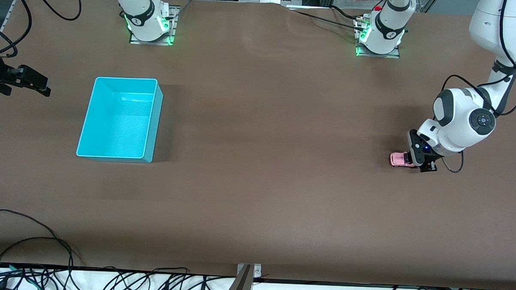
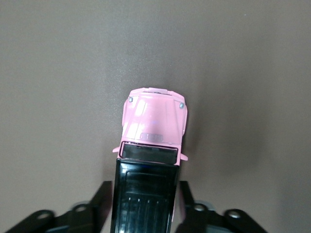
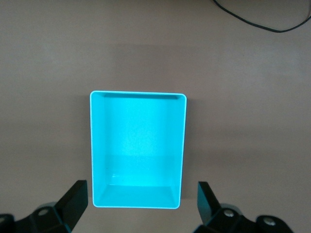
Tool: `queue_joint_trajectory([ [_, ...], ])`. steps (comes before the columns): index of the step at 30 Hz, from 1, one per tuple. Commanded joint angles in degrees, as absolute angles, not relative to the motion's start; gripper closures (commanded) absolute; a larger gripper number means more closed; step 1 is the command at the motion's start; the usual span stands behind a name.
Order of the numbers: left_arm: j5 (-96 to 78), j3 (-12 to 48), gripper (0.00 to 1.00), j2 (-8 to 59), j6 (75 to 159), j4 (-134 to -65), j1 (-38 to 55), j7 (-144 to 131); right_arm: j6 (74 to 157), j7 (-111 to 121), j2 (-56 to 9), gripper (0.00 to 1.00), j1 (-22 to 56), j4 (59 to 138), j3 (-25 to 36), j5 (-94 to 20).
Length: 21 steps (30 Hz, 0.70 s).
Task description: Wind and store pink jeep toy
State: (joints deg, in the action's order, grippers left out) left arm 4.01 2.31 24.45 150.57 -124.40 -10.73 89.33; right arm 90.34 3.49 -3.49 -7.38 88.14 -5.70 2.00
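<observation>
The right gripper [image 1: 43,88] is waiting with jaws wide apart at the right arm's end of the table [image 1: 261,162], beside the turquoise bin [image 1: 154,115]. The left gripper [image 1: 416,161] is closing around the pink jeep toy [image 1: 398,159], sitting on the table.

Brown table [image 1: 257,162] with turquoise bin [image 1: 153,128] and pink jeep toy [image 1: 398,159] (well apart).

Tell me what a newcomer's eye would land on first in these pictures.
First the turquoise bin, bright on the brown table toward the right arm's end, with the open right gripper above it. Next the pink jeep toy at the left arm's end, standing on the table with the left gripper closing around its black-roofed rear.
</observation>
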Motion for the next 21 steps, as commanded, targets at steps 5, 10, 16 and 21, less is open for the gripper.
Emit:
queue_joint_trajectory([
  [5, 5.19, 2.55, 0.87, 24.35, 151.26, -124.72, -10.72, 90.62, 90.18, 4.31, -2.99, 0.00, -7.65, 88.68, -5.80, 2.02],
  [10, 5.19, 2.64, 0.90, 24.35, 151.26, -124.63, -10.46, 90.62, 90.18, 4.31, -2.99, 0.00, -7.65, 88.68, -5.80, 2.02],
  [16, 5.19, 4.31, 0.90, 24.70, 151.26, -124.01, -10.55, 93.60, 90.09, 4.31, -2.99, 0.00, -7.56, 88.68, -5.80, 2.02],
  [21, 5.19, 4.31, 0.90, 24.79, 151.26, -124.01, -10.72, 93.69, 90.09, 4.31, -2.99, 0.00, -7.65, 88.68, -5.80, 2.02],
])
